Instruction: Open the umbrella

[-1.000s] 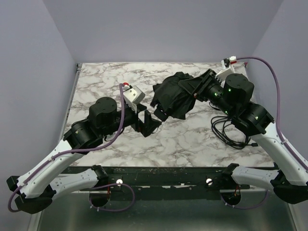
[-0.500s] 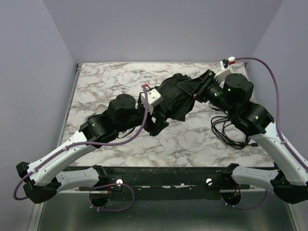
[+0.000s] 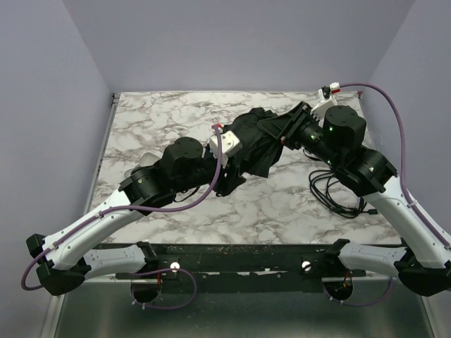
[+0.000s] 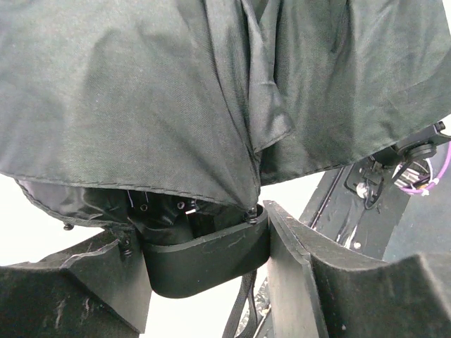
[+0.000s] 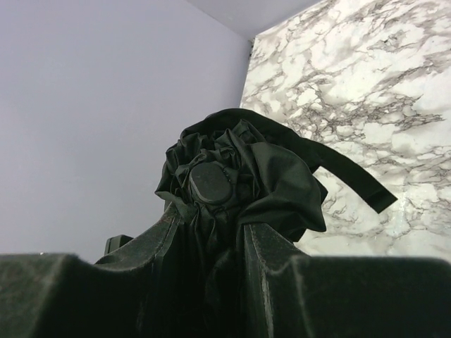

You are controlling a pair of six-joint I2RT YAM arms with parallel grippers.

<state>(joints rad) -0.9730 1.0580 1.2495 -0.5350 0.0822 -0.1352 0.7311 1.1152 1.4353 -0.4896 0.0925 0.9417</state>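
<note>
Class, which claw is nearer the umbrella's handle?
Left. The left claw straddles the handle; the right claw grips the umbrella at the far, canopy-top end.

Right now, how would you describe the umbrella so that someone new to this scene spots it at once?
Above the marble table, look just right of centre. The umbrella is the bunched black fabric bundle, its top clamped in the right gripper, its handle between the fingers of the left gripper. The cable, also black, is thin loops lying flat at the right.

Cable on table, right of umbrella.
</note>
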